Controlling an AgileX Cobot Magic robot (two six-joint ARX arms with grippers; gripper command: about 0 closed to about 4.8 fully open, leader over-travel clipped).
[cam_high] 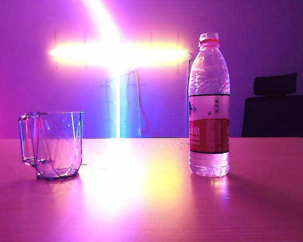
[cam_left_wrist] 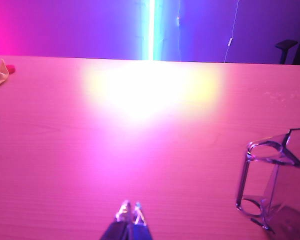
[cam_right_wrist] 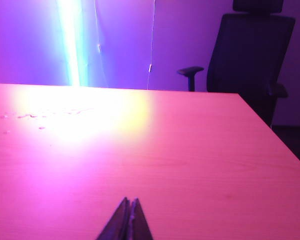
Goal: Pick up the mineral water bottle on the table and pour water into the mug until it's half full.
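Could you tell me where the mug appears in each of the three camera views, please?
Exterior view: the mug stands upright on the table, left of the mineral water bottle.
Left wrist view: at the picture's edge, partly cut off, beside the shut left gripper.
Right wrist view: not in it; only the shut right gripper.
Shared landmark: the bright light strip.

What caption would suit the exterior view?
Uncapped mineral water bottle and empty mug stand apart on the table, no gripper in sight.

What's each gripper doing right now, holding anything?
Left gripper: closed, holding nothing, above the table beside the mug.
Right gripper: closed, holding nothing, above bare table.
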